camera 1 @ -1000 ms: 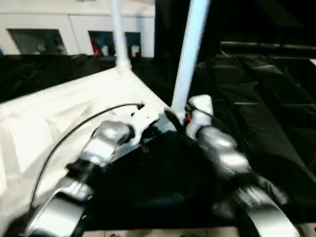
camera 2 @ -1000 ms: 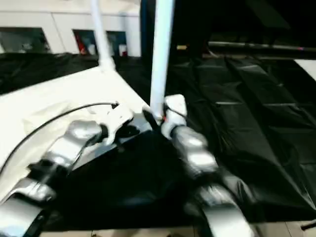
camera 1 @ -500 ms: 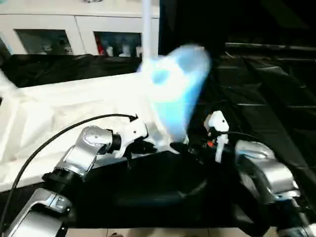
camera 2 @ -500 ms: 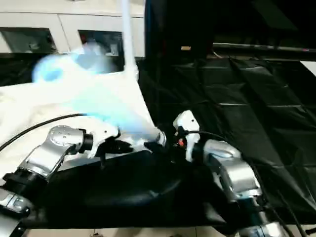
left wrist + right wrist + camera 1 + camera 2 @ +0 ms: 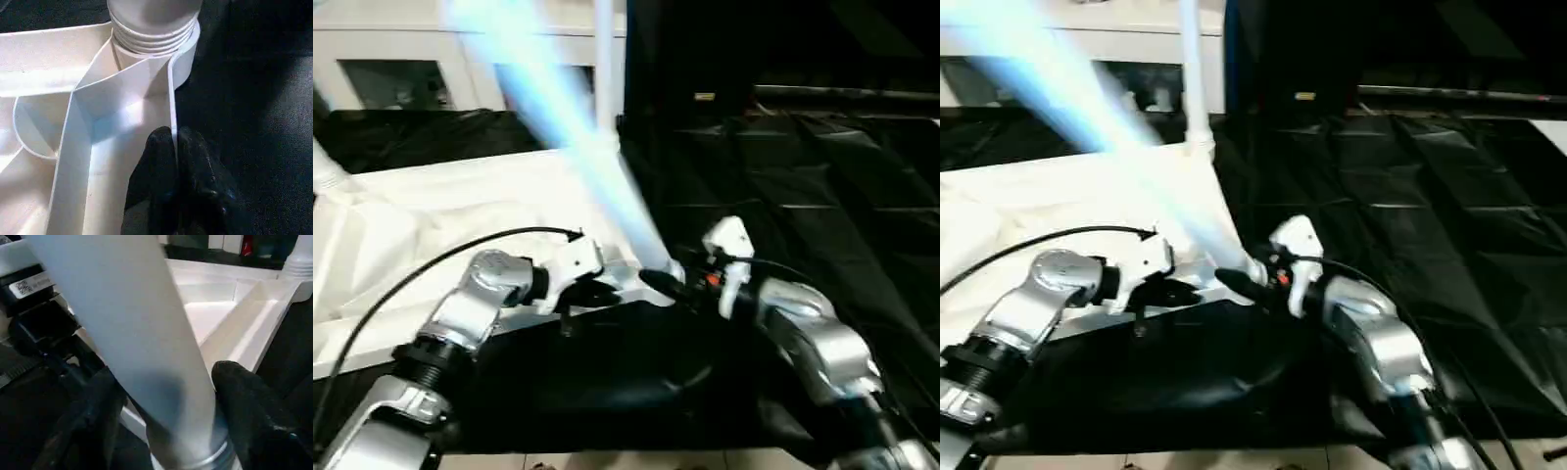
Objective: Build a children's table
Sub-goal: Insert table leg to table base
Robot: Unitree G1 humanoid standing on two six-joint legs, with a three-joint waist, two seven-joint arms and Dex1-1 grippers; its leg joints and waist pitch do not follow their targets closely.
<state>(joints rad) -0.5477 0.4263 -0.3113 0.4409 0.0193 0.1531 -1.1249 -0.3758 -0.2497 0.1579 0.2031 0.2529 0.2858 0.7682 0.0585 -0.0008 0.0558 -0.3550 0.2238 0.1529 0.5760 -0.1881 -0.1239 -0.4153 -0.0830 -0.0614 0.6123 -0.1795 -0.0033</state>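
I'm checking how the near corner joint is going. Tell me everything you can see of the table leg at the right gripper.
The leg is a long, smooth white cylinder, plastic by its look. In the head views it leans steeply away toward the robot's left, streaked by motion. Its base ends in a ribbed, threaded collar sitting at the round corner socket of the upturned tabletop. The right gripper straddles the lower end, a black finger on each side. The left gripper pinches the tabletop's rim just beside that socket.
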